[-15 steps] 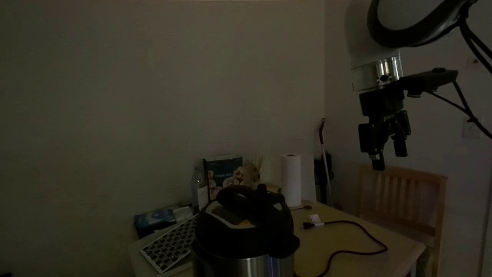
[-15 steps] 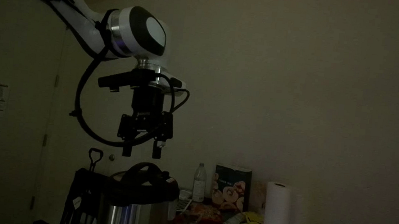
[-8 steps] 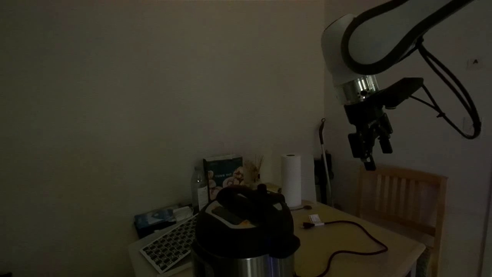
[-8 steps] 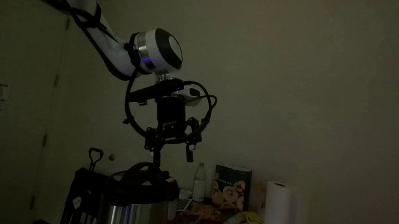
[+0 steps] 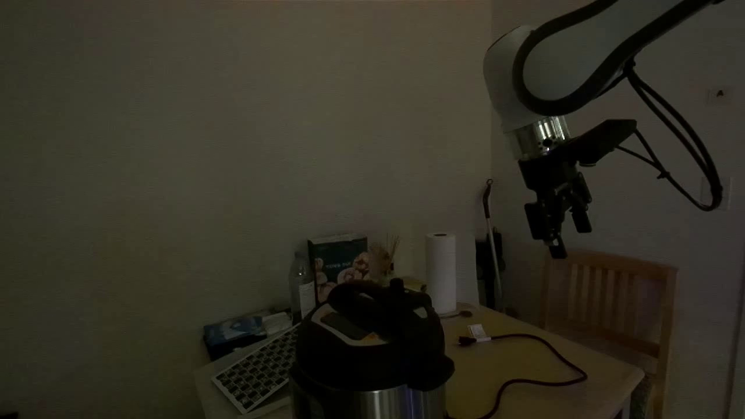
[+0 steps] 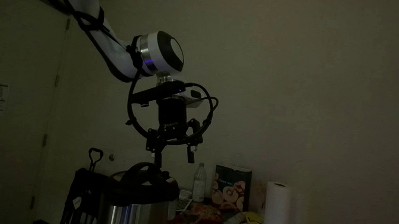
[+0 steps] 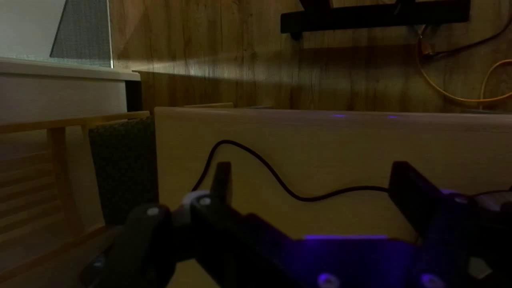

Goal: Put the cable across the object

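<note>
Over the table (image 5: pixel 477 372), in an exterior view, the arm (image 5: pixel 573 64) has swung across and dipped within the last second, now almost settled; the power cord (image 5: pixel 556 384) lies on the table, trailing toward the pressure cooker (image 5: pixel 372 358), presumably the object. In an exterior view, the fingers (image 6: pixel 190 157) — tilted by that swing — stand wide apart, gripping nothing. In the wrist view, the power cord snakes below, seen between the fingers — likely lining up for descent, with pickup and draping both ahead.
</note>
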